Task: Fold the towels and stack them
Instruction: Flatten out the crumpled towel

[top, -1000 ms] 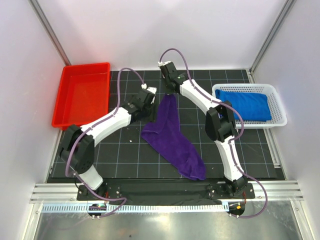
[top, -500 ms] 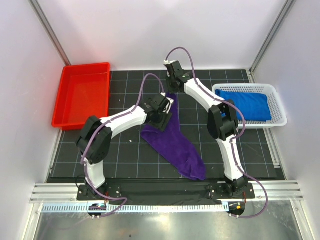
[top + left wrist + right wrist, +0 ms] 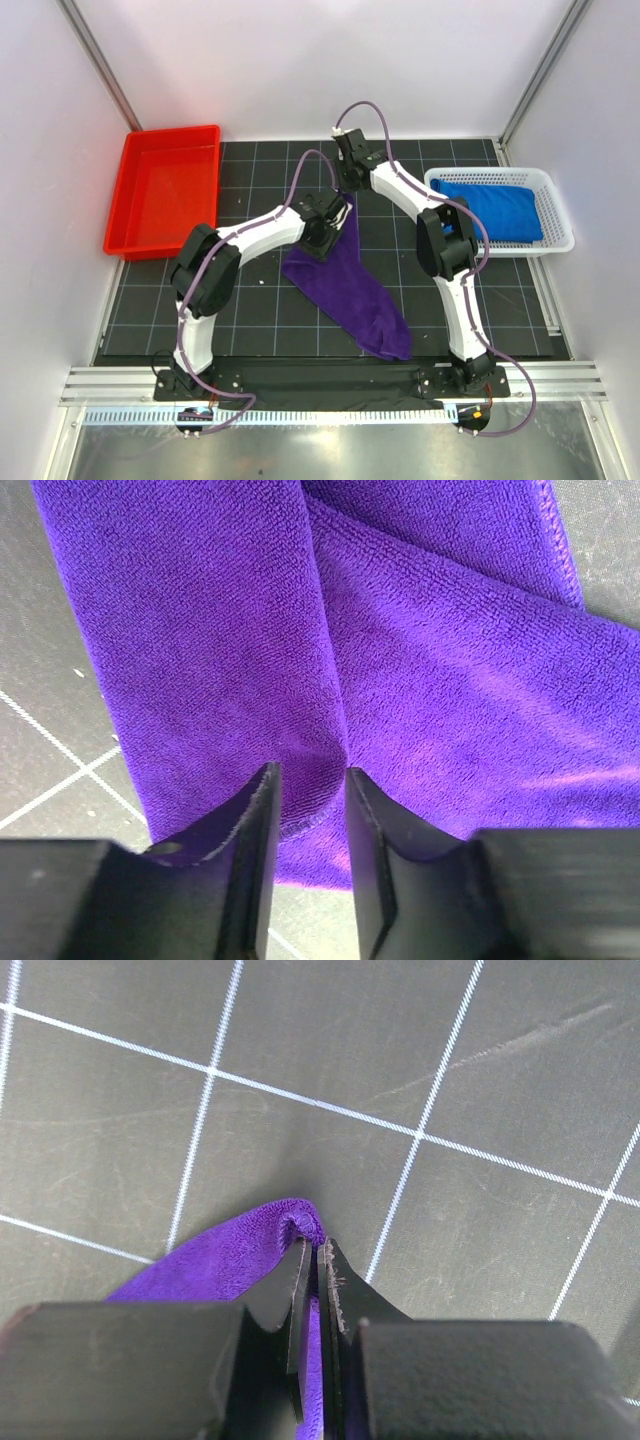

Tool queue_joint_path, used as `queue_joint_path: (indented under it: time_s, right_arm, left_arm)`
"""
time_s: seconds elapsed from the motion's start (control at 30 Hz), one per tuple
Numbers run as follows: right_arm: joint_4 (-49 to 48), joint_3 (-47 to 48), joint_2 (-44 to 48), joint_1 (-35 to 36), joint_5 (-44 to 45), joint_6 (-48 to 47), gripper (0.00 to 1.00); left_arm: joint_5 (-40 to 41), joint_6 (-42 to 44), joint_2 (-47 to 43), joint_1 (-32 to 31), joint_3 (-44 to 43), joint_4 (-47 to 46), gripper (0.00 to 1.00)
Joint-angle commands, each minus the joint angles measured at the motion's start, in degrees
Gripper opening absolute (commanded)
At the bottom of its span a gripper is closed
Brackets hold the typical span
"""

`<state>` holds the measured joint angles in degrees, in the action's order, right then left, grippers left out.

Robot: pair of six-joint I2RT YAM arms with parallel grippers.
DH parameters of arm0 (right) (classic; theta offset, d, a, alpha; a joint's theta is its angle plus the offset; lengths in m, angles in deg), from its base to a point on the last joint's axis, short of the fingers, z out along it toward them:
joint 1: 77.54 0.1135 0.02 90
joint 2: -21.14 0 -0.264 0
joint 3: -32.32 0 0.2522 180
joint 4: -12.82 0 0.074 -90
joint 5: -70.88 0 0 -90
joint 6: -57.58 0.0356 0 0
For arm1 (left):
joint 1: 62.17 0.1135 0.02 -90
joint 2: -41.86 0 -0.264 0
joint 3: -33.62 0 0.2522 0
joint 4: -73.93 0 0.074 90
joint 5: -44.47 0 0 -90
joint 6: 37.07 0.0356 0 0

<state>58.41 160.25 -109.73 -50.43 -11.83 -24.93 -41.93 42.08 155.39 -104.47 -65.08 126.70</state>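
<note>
Overhead, the fingers of both grippers are hidden under their own wrists, and the far end of the purple towel (image 3: 352, 290) disappears beneath the left gripper (image 3: 323, 236) and right gripper (image 3: 347, 186). The left wrist view cuts the purple towel (image 3: 420, 680) off at the top and right, so its full outline cannot be read there. In the right wrist view only a small tip of the purple towel (image 3: 240, 1250) shows; what hangs below is masked by the gripper body.

That tip is pinched flat between the closed jaws of the right gripper (image 3: 315, 1252), lifted above the mat (image 3: 480, 1100), near the far middle of the table. The left gripper (image 3: 308, 780) is pressed down at the towel's left edge, just beside the right one. Its jaws stand a narrow gap apart, straddling a raised crease and the hemmed edge, with cloth between the tips but not clamped. From there the towel trails diagonally towards the near right, lying flat and crumpled at its near end, between the two arms.

A blue towel (image 3: 495, 208) lies in the basket (image 3: 562, 240) at the right edge of the mat (image 3: 250, 320), well apart from both grippers; its folds are hard to make out. A tray (image 3: 165, 195) sits at the far left corner. The right arm's elbow stands between the purple towel and the basket.
</note>
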Motion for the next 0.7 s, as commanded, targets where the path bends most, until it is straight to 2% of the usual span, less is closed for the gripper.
queue_joint_path:
  time_s: [0.0, 0.1, 0.2, 0.3, 0.37, 0.4, 0.43, 0.53, 0.67]
  right_arm:
    - [-2.92, -1.22, 4.13, -0.74, -0.7, 0.6, 0.05]
    - [-3.27, -2.1, 4.39, -1.27, -1.13, 0.6, 0.05]
    - [-3.71, -2.72, 4.57, -1.71, -1.31, 0.78, 0.05]
    - [-4.06, -3.51, 5.1, -2.06, -1.4, 0.78, 0.05]
    - [-3.97, -3.69, 5.27, -2.15, -1.75, 0.51, 0.05]
    - [-3.97, -3.78, 5.45, -2.24, -1.58, 0.34, 0.05]
    - [-4.15, -3.95, 5.36, -2.24, -1.49, 0.34, 0.05]
    - [-4.24, -4.22, 5.45, -2.41, -1.66, 0.34, 0.05]
    - [-4.24, -4.22, 5.45, -2.42, -1.93, 0.51, 0.05]
  left_arm:
    - [0.27, 1.8, 0.54, -0.24, -3.03, 2.3, 0.35]
    - [-0.78, 2.59, 1.42, -0.32, -4.43, 3.7, 0.29]
    - [-2.1, 3.47, 2.74, -0.32, -6.54, 5.55, 0.17]
    - [-3.42, 4.0, 3.27, -0.32, -8.04, 6.43, 0.1]
    - [-5.52, 4.26, 3.27, -0.41, -8.39, 6.96, 0.2]
    - [-5.44, 4.17, 3.1, -0.41, -8.39, 6.96, 0.33]
    - [-5.18, 4.09, 2.92, -0.41, -8.31, 7.14, 0.36]
    - [-4.04, 3.82, 3.01, -0.41, -8.48, 8.37, 0.42]
    - [-1.75, 3.73, 3.97, -0.5, -8.92, 9.16, 0.42]
